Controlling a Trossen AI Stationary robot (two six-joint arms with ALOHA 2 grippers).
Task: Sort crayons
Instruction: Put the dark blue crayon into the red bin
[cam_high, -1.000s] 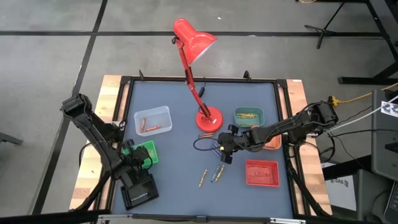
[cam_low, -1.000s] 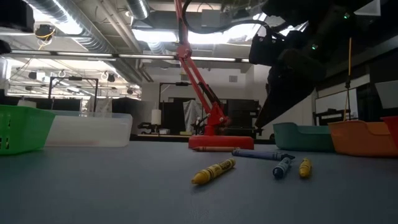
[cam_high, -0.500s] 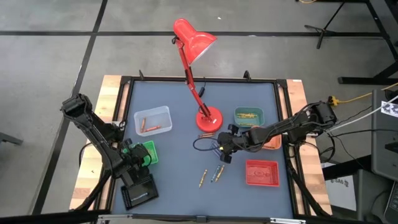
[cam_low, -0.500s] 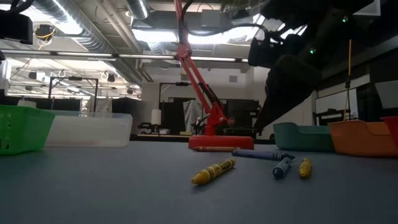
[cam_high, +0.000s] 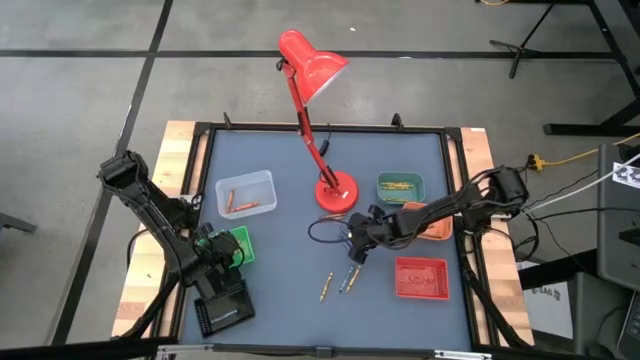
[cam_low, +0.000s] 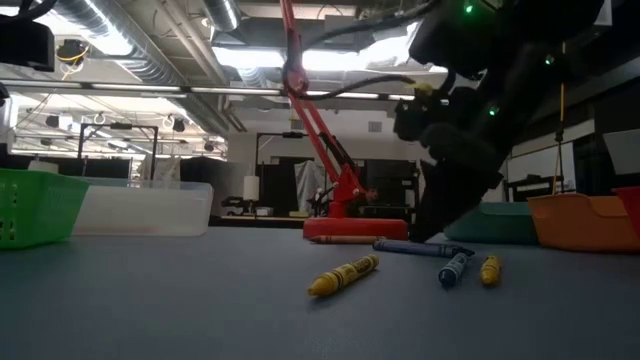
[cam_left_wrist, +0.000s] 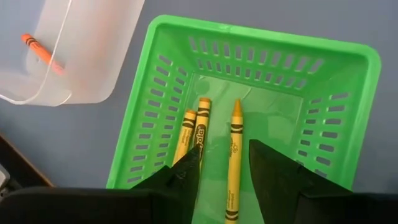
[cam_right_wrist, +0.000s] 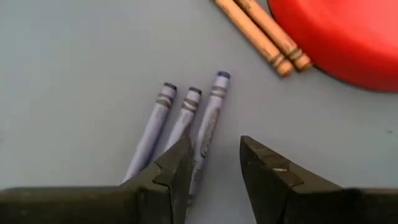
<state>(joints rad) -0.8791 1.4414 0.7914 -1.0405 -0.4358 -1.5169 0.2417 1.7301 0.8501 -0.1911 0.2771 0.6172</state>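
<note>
Right gripper (cam_right_wrist: 214, 163) has dropped toward the desk (cam_high: 280, 290), fingers apart over three purple crayons (cam_right_wrist: 186, 121) beside the lamp base (cam_right_wrist: 348, 37); straddle one crayon only; left gripper (cam_left_wrist: 224, 163) gapes above the green basket (cam_left_wrist: 348, 124).

The left claw (cam_left_wrist: 224, 168) and the right claw (cam_right_wrist: 214, 171) both point downward, fingers parted.
</note>
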